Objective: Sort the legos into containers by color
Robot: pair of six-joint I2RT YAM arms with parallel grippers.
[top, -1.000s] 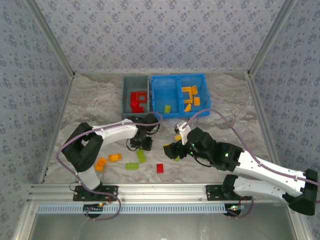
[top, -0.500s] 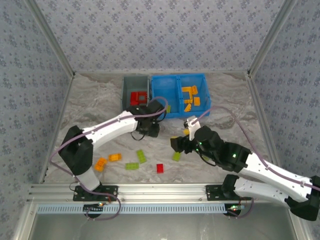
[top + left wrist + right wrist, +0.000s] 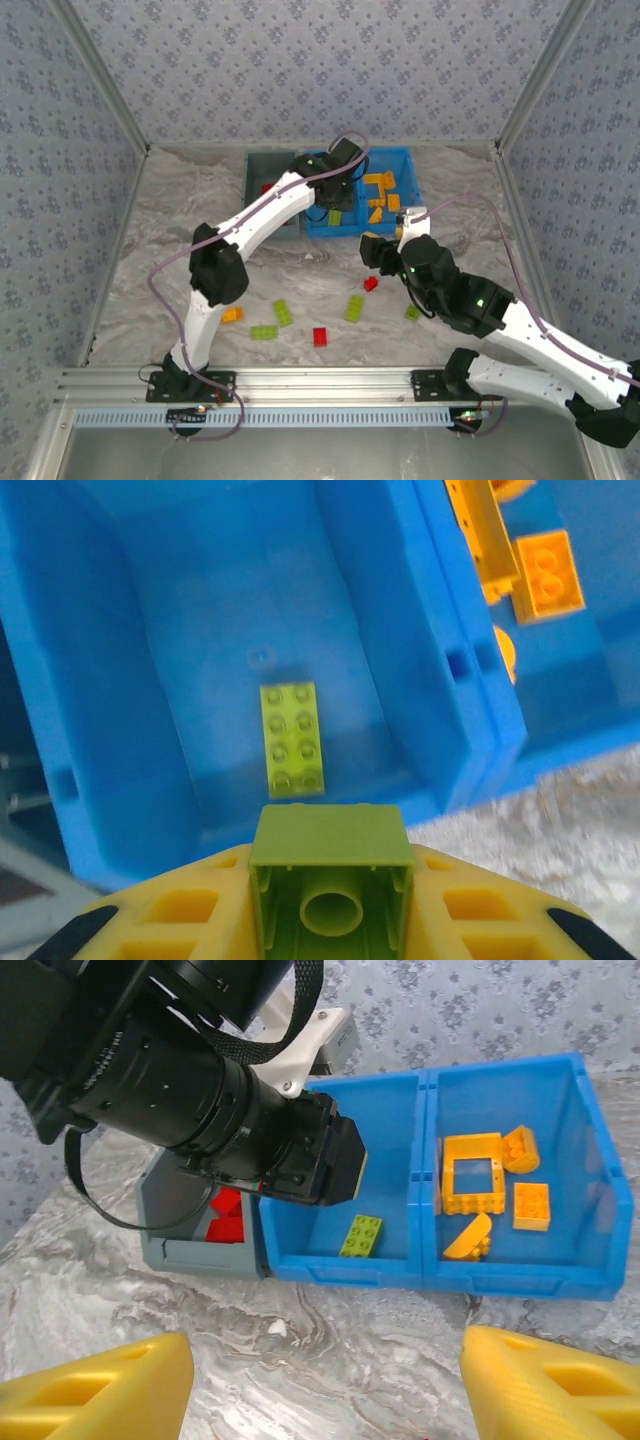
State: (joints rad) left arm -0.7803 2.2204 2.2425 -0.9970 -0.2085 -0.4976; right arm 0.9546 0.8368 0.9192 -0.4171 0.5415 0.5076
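Note:
My left gripper (image 3: 332, 875) is shut on a lime green lego (image 3: 332, 832), hanging over the left compartment of the blue container (image 3: 130, 680). One lime green lego (image 3: 292, 738) lies flat on that compartment's floor. In the top view the left gripper (image 3: 334, 200) sits above that same compartment. Orange legos (image 3: 473, 1172) fill the right compartment. Red legos (image 3: 228, 1218) lie in the grey container (image 3: 190, 1250). My right gripper (image 3: 325, 1400) is open and holds nothing, high over the table in front of the containers (image 3: 380, 252).
Loose legos lie on the marble table: a red one (image 3: 371, 284), green ones (image 3: 354, 308) (image 3: 412, 312) (image 3: 284, 312) (image 3: 264, 332), another red (image 3: 320, 336) and an orange one (image 3: 232, 315). The left arm's wrist (image 3: 250, 1110) stretches over the grey container.
The left arm has swung from the table up to the blue container, carrying the green lego. The right gripper has moved back toward the containers, uncovering a red lego.

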